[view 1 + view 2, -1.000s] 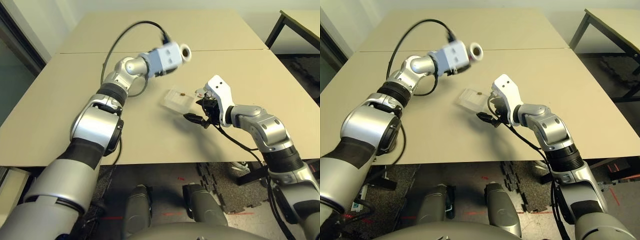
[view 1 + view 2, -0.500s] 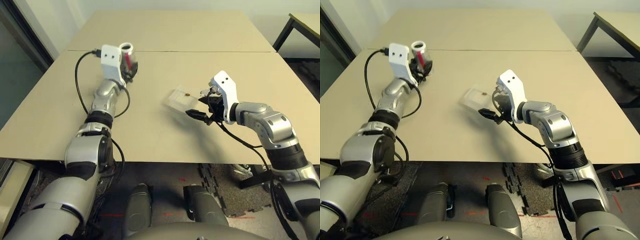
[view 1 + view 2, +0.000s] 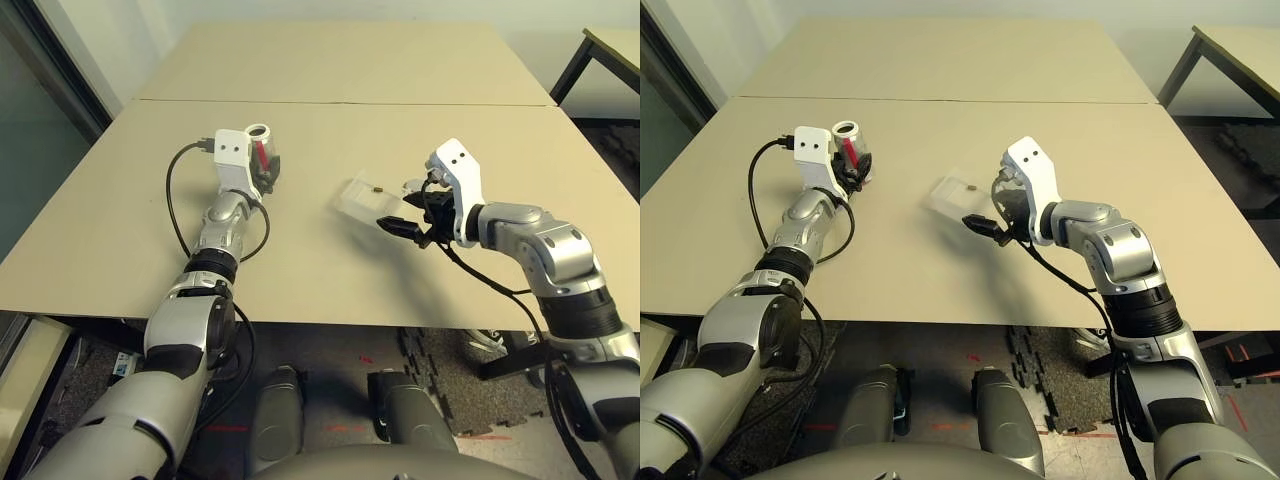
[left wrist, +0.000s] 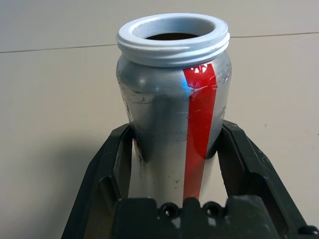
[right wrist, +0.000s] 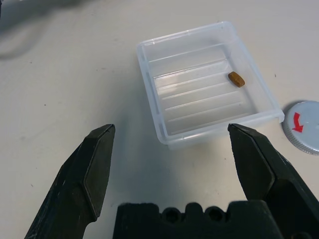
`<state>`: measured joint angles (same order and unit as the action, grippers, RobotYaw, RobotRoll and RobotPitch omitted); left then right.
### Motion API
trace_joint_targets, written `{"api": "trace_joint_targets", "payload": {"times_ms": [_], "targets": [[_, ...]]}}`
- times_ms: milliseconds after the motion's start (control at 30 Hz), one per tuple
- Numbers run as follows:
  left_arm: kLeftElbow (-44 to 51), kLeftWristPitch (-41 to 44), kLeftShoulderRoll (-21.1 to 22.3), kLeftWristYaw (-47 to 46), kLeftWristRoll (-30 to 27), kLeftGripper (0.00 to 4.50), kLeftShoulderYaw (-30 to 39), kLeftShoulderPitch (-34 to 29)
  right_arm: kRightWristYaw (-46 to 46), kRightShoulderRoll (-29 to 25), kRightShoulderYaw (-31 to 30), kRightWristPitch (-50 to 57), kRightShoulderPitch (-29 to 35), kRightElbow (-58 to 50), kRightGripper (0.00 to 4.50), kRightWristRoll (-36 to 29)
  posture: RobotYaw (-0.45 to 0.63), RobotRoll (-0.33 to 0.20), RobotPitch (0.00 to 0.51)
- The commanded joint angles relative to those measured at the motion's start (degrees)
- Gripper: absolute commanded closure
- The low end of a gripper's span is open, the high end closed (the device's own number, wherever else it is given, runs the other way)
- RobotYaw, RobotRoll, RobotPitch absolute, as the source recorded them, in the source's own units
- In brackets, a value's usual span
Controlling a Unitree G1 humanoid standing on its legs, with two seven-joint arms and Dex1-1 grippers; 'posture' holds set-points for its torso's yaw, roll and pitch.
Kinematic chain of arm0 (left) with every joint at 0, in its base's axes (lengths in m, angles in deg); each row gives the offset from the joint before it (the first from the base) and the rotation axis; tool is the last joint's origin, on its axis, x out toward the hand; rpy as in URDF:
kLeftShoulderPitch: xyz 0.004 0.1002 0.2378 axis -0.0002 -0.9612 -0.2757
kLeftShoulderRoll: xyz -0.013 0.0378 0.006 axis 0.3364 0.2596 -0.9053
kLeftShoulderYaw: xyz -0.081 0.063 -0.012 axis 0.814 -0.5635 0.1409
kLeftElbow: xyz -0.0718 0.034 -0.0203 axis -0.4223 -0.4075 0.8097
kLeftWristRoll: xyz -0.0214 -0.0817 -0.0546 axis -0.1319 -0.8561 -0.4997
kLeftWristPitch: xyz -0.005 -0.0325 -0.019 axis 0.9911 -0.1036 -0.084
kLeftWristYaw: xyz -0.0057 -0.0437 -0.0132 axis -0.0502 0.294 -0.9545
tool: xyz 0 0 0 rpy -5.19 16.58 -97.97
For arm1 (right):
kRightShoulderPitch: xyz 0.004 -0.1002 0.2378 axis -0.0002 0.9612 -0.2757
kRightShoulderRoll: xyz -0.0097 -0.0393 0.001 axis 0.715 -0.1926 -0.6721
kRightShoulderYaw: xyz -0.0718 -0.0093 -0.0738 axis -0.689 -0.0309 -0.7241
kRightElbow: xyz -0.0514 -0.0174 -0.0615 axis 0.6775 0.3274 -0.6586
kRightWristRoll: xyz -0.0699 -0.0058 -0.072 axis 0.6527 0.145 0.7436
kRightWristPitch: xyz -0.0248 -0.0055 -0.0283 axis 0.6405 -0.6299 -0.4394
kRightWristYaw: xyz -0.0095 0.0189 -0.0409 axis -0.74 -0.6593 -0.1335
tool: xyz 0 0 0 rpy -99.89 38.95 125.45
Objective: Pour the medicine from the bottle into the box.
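Bottle upright at table level — medicine in box.

The left gripper (image 4: pixel 174 164), clamped on the uncapped grey-silver cylindrical bottle with red stripe (image 4: pixel 174 109), has swung down from its raised, tilted pose of a second ago, and the bottle is now upright. The right gripper (image 5: pixel 169 149), fingers fully spread and holding nothing, is unmoved beside the shallow clear plastic box (image 5: pixel 199 99); a tiny brown pill (image 5: pixel 236 79) lies inside, and a round grey cap (image 5: pixel 301 127) sits at the box's 4 o'clock.

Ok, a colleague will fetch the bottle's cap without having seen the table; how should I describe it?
Start at the tan table, then find the clear plastic box in front of the open right gripper. Lying flat on the table just beside the box, apart from it, is the cap: a round grey disc with a red arrow on top.
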<state>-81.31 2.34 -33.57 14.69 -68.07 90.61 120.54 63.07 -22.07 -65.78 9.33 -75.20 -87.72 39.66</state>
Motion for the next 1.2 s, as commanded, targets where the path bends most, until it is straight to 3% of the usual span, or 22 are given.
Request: {"api": "trace_joint_targets", "payload": {"times_ms": [33,633,800,1200], "targets": [[-0.83,0.02,0.36,-0.07,0.57,1.77,-0.86,-0.85,-0.45,-0.43,0.69,0.72,1.2,-2.0,0.0,-0.53,-0.15,0.0,0.102],[-1.31,-2.88,1.2,0.66,2.03,1.77,-3.61,-3.56,-1.71,-0.23,1.13,1.23,2.01,-3.16,0.0,-1.02,-0.16,0.0,0.105],[-0.57,-4.91,1.28,0.07,2.12,0.02,-3.79,-3.47,-1.75,0.07,0.9,1.26,2.27,-3.42,0.0,-1.14,-0.15,0.0,0.103],[-0.41,-5.86,1.02,-1.09,1.04,0.02,-2.81,-2.92,-2.65,2.2,0.67,1.48,2.08,-3.63,0.0,-1.24,-0.14,0.0,0.118]]}}
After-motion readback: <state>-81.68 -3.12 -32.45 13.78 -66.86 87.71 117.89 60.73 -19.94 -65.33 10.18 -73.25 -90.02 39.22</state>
